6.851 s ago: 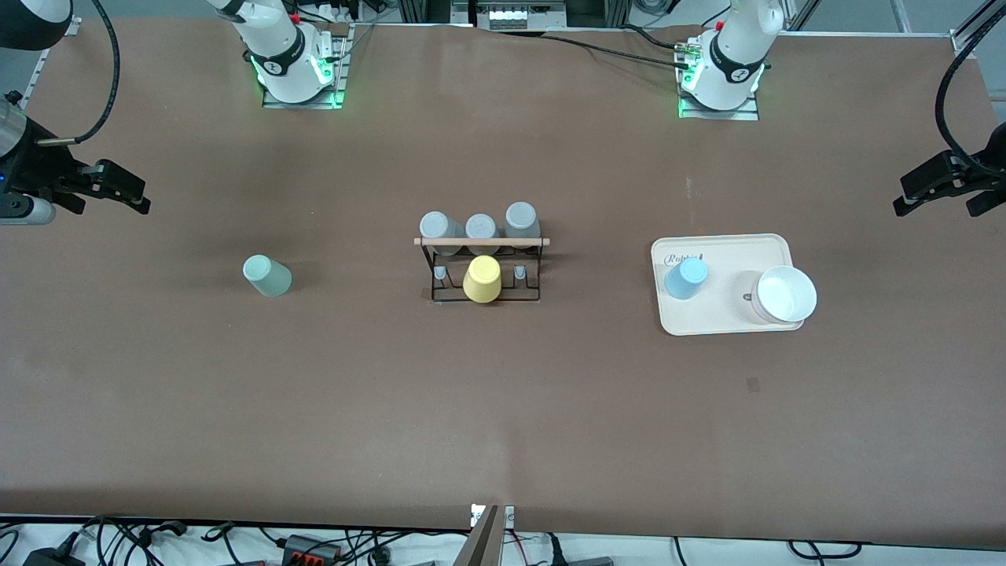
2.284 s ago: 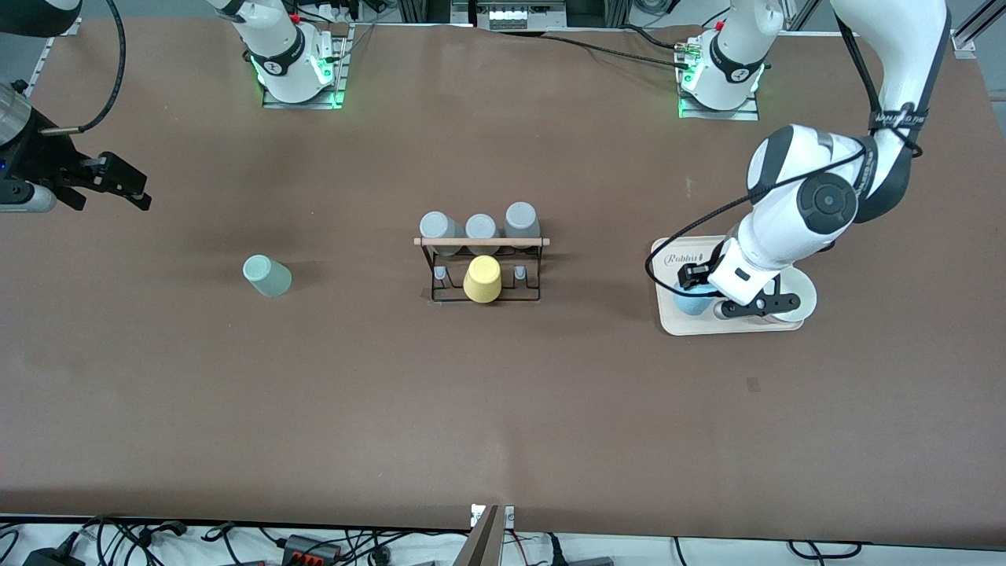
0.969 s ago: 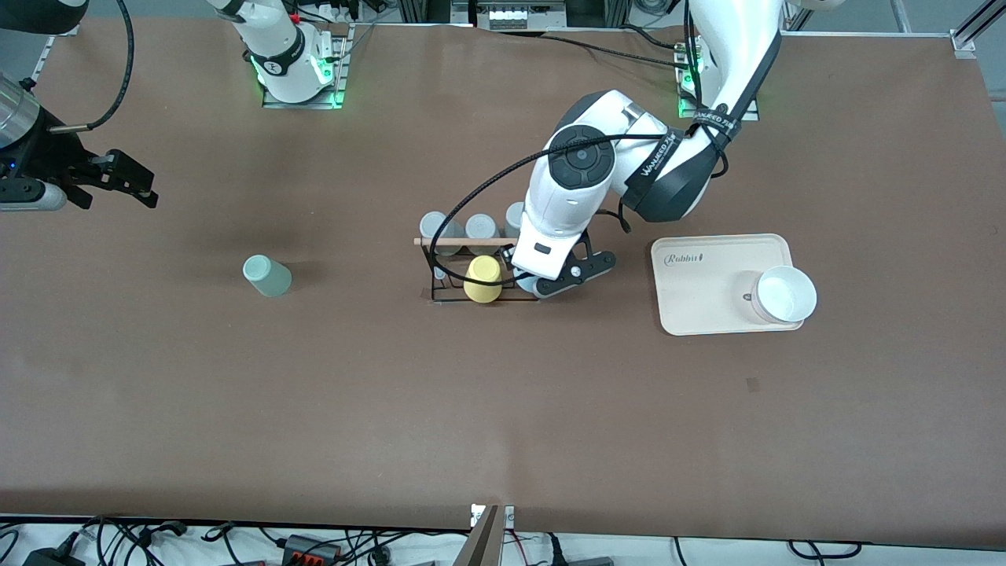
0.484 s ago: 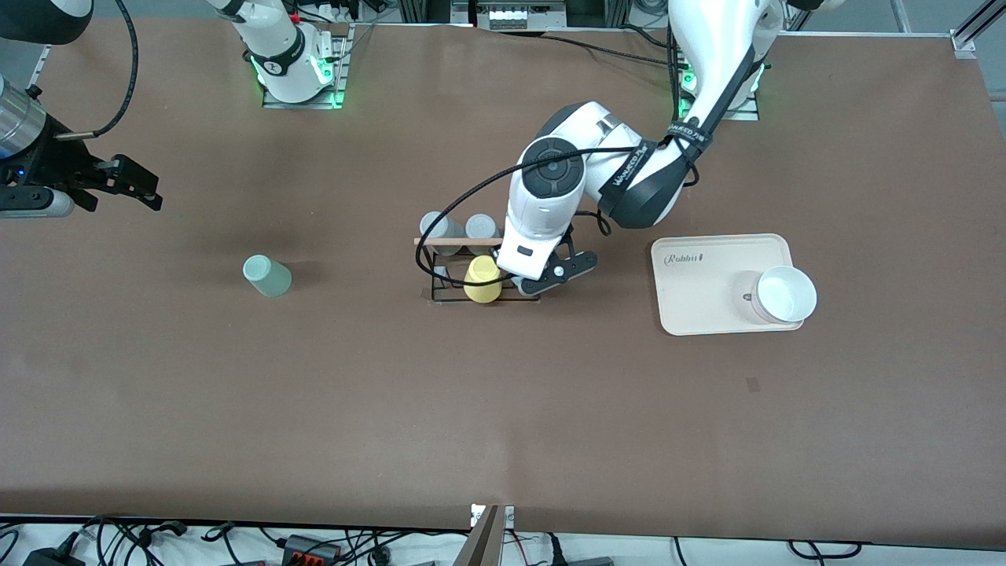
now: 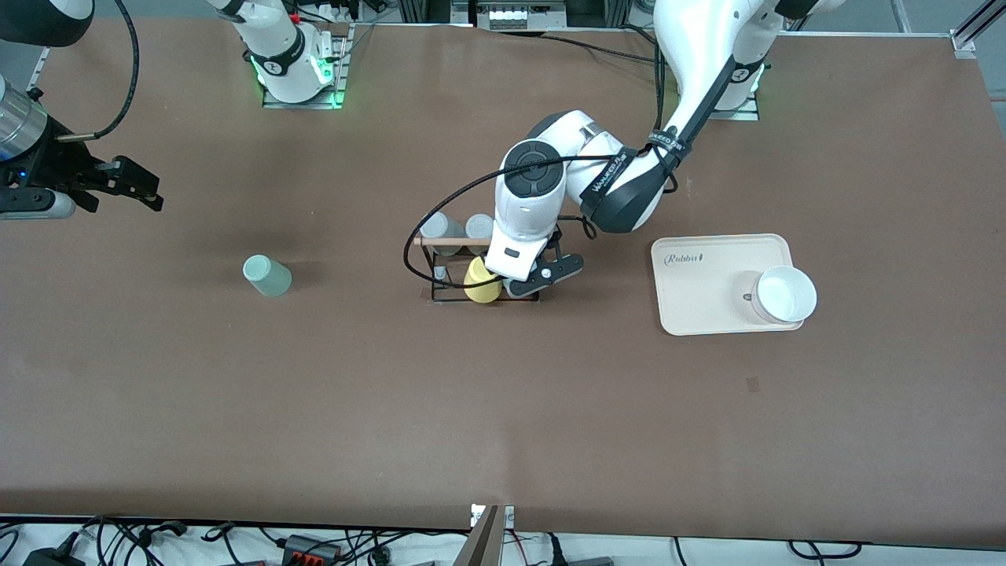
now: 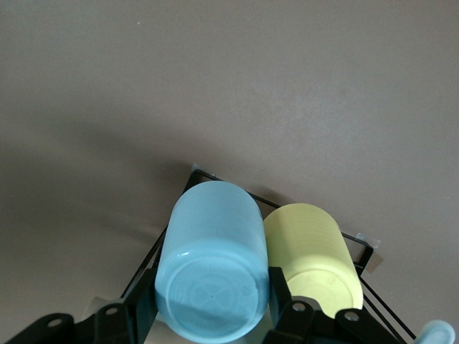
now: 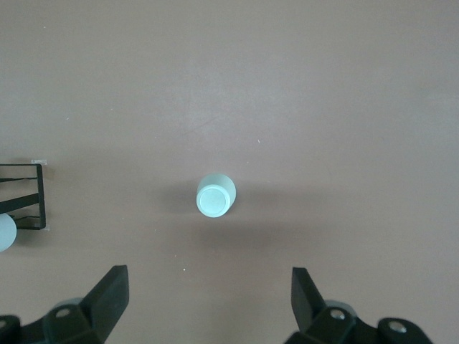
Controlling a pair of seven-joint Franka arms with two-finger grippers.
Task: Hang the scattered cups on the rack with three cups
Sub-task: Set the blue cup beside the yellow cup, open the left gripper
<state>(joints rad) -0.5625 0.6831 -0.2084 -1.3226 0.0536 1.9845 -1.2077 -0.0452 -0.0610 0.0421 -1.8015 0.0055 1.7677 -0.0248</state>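
**Blue cup over the rack, yellow cup in the way**

My left fingers are clamped on the light blue cup, which I hold upside down over the rack, at its end toward the left arm. In the left wrist view the blue cup sits touching, or just beside, the yellow cup that already hangs on the rack's nearer row. 2 grey cups show on the farther row under the wooden bar; my arm hides the rest of that row.

My right fingers stand wide open and hold nothing. That arm waits high over the desk toward the right arm's end, looking down on the mint green cup, which stands alone on the desk, well apart from the rack.

The risk, as I judge it: I cannot see the peg under the blue cup. If I lower off-centre, the rim may land on the wire and tip the cup, or nudge the yellow cup off its peg. Letting go too early would drop it askew.
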